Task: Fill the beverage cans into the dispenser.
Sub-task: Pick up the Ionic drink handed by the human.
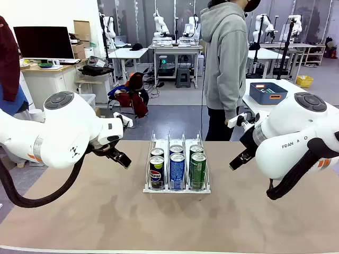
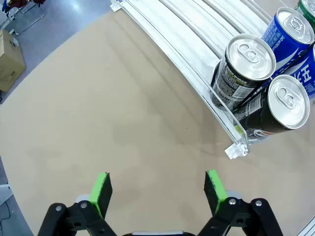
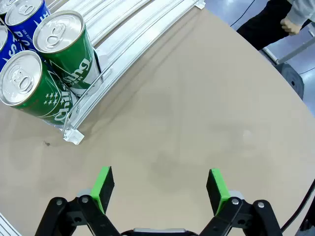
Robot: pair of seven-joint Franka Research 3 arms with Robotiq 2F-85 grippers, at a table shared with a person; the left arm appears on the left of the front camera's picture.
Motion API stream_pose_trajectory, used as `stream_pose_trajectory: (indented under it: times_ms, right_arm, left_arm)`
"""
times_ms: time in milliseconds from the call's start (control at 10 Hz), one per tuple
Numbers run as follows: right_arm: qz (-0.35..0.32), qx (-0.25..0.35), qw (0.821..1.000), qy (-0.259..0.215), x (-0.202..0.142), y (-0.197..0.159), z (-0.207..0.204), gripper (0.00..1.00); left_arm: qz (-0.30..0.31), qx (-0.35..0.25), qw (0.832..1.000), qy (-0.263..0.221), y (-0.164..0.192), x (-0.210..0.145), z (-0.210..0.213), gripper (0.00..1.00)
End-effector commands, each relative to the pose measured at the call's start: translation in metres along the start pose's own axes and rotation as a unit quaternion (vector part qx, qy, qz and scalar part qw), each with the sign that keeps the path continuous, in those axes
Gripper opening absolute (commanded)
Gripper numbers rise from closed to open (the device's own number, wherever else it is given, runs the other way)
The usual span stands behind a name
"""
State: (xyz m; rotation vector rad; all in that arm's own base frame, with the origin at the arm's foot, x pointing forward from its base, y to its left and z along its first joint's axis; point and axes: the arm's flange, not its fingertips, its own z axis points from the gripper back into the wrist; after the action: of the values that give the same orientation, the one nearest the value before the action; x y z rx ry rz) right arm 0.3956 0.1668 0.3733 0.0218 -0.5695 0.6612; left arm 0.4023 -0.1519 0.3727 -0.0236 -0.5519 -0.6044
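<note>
The clear dispenser (image 1: 148, 170) stands at the table's middle with several beverage cans in it. Its left lane holds two black Pepsi cans (image 1: 156, 172), its middle lane two blue cans (image 1: 177, 170), its right lane two green cans (image 1: 198, 169). My left gripper (image 1: 121, 157) hovers left of the rack, open and holding nothing. In the left wrist view the left gripper (image 2: 157, 191) is over bare table, with the black cans (image 2: 243, 69) up at the right. My right gripper (image 1: 237, 161) hangs open to the right of the rack. The right wrist view shows the right gripper (image 3: 160, 189) and the green cans (image 3: 64, 49) at upper left.
A person in a grey hoodie (image 1: 225, 58) stands at the far side of the tan table (image 1: 106, 211). A blue bin (image 1: 267, 92) rests on a white table behind. Bare tabletop lies in front of the rack and on both sides of it.
</note>
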Motion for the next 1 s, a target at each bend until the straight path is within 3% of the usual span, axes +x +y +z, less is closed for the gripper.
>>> stream_pose_trajectory:
  times_ms: [0,900]
  right_arm:
    - [0.000,0.000,1.000,0.000,0.0000,0.0000,0.0000,1.00]
    - [0.000,0.000,1.000,0.000,0.0000,0.0000,0.0000,1.00]
  left_arm:
    - [0.000,0.000,1.000,0.000,0.0000,0.0000,0.0000,1.00]
    - [0.000,0.000,1.000,0.000,0.0000,0.0000,0.0000,1.00]
